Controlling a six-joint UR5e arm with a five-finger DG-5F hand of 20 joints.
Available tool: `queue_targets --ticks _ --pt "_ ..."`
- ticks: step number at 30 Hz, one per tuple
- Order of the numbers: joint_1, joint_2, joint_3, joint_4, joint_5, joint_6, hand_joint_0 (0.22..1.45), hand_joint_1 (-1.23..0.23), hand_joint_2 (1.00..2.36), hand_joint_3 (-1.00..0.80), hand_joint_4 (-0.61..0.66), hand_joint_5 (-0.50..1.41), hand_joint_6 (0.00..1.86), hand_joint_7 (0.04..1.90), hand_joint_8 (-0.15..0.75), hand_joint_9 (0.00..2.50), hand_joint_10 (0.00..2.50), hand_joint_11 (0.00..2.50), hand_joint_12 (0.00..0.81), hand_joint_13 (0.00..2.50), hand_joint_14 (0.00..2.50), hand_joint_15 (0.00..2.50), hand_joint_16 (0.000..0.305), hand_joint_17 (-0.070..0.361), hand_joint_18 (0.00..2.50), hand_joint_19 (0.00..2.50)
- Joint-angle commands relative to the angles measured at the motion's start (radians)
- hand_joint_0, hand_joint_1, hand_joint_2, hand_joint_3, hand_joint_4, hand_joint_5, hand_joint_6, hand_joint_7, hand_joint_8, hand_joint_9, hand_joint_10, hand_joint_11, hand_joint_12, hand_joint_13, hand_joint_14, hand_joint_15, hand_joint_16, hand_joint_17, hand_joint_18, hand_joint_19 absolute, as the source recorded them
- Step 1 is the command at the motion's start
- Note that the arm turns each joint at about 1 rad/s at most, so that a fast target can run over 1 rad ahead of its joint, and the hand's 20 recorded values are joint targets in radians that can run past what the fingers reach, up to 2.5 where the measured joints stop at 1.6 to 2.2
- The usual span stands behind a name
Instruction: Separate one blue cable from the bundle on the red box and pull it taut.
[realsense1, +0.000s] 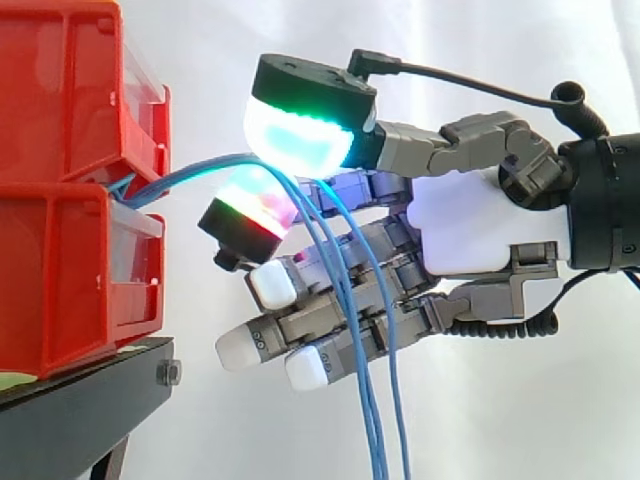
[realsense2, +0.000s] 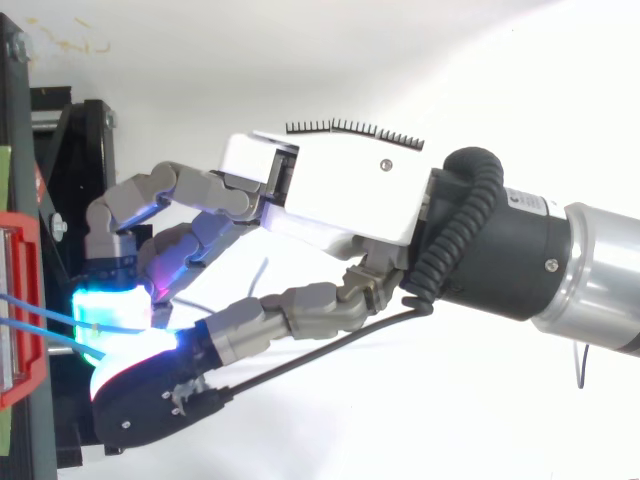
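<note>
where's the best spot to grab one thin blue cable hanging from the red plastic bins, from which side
Likely past the arc's crest, where the thin blue cables fan apart; come from the side away from the red plastic bins. Lower down they hang bunched.

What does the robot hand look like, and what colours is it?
The robot hand has a smooth white shell over its palm and blocky grey fingers. Its fingertips are thick pads. Some are plain white, one glows cyan-green under a black cap, and another glows red and green. Behind it, the arm is black, then shiny silver.
</note>
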Motion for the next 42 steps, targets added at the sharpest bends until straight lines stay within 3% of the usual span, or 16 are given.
queue_targets --ticks 1,7,13,18,21,25,29,33,38,42 --pt "0.000 0.001 -0.001 0.000 0.000 0.000 0.74 -0.91 1.00 -0.50 0.01 -0.17 0.92 1.12 0.335 0.94 0.02 0.65 0.388 0.72 0.01 0.25 0.043 0.097 0.78 0.32" --pt "0.000 0.001 -0.001 0.000 -0.005 0.000 0.64 -0.89 1.00 -0.50 0.12 -0.15 0.91 1.13 0.350 0.99 0.02 0.66 0.387 0.73 0.01 0.29 0.043 0.097 0.79 0.34" --pt "0.000 -0.001 -0.001 0.000 -0.006 0.000 0.51 -0.88 1.00 -0.50 0.14 -0.15 0.90 1.11 0.372 1.01 0.01 0.67 0.413 0.75 0.01 0.30 0.048 0.109 0.81 0.35" --pt "0.000 -0.001 0.001 0.000 -0.006 0.000 0.49 -0.89 1.00 -0.50 0.15 -0.15 0.90 1.09 0.378 1.00 0.02 0.66 0.422 0.75 0.01 0.29 0.050 0.112 0.82 0.36" --pt "0.000 0.001 -0.001 0.000 -0.006 0.000 0.48 -0.67 1.00 -0.50 0.15 -0.14 0.89 1.11 0.392 1.02 0.01 0.66 0.434 0.76 0.01 0.30 0.052 0.117 0.83 0.36" --pt "0.000 0.001 -0.001 0.000 -0.006 -0.002 0.52 -0.57 1.00 -0.50 0.14 -0.14 0.88 1.14 0.381 1.01 0.01 0.65 0.422 0.75 0.01 0.31 0.050 0.112 0.80 0.40" --pt "0.000 0.001 -0.001 0.000 -0.006 -0.002 0.57 -0.61 1.01 -0.38 0.14 -0.14 0.88 1.17 0.378 1.01 0.02 0.65 0.410 0.74 0.01 0.31 0.048 0.107 0.78 0.41" --pt "0.000 0.001 0.001 -0.003 -0.006 -0.002 0.60 -0.79 1.01 -0.28 0.14 -0.15 0.89 1.16 0.371 0.98 0.02 0.66 0.410 0.74 0.01 0.31 0.047 0.105 0.78 0.40" --pt "-0.002 0.001 -0.001 -0.003 -0.008 -0.002 0.68 -0.91 1.00 -0.50 0.11 -0.16 0.90 1.08 0.350 0.96 0.02 0.65 0.399 0.74 0.01 0.29 0.045 0.101 0.79 0.37" --pt "0.000 0.001 0.001 -0.003 -0.008 -0.002 0.68 -0.94 1.00 -0.50 0.12 -0.16 0.89 1.08 0.342 0.96 0.02 0.66 0.391 0.74 0.01 0.30 0.044 0.100 0.79 0.36"
